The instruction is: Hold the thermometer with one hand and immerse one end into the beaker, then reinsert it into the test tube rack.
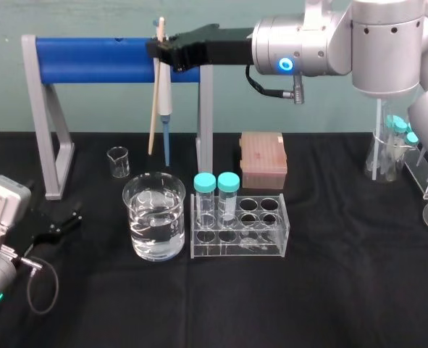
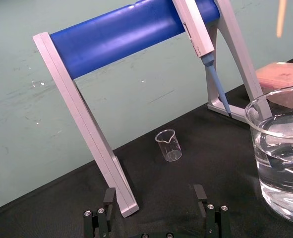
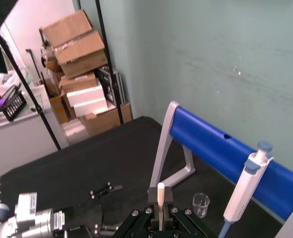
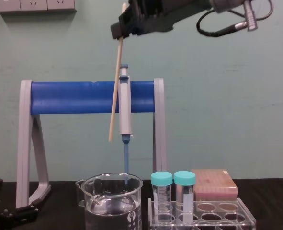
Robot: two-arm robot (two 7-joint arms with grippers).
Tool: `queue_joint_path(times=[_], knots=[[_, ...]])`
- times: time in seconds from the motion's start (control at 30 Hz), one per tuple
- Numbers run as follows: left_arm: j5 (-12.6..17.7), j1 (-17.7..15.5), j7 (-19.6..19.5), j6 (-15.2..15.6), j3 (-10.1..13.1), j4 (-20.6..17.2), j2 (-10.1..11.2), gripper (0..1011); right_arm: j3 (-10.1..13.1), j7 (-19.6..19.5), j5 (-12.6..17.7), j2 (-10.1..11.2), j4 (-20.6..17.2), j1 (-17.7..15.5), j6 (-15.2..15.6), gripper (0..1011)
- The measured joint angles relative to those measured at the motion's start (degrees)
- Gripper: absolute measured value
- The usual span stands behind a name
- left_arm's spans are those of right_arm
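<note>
Holding thermometer (image 1: pixel 154 109) aloft in clenched jaws of right gripper (image 1: pixel 160 46), well above beaker (image 1: pixel 154 217), not immersed; return to test tube rack (image 1: pixel 239 230) outstanding. Noting left gripper (image 1: pixel 69 220) parked on table (image 1: pixel 329 290), jaws released.

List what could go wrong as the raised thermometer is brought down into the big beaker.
1. The right gripper pinches the thermometer near its top and it hangs tilted, so the tip may strike the beaker rim.
2. The pipette hangs close beside it and could get knocked.
3. A bump might spill water toward the test tube rack.
The left gripper rests parked on the table.
</note>
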Motion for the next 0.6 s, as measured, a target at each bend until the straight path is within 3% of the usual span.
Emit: queue_joint_path(times=[0.37,0.6], knots=[[0.0,0.0,0.0,0.0,0.0,0.0,0.0,1004,-3.3,0.2,0.3,1.2,0.9,-0.9,0.3,48],[0.0,0.0,0.0,0.0,0.0,0.0,0.0,1004,-5.4,1.3,0.4,1.2,2.7,-1.2,-2.6,48]])
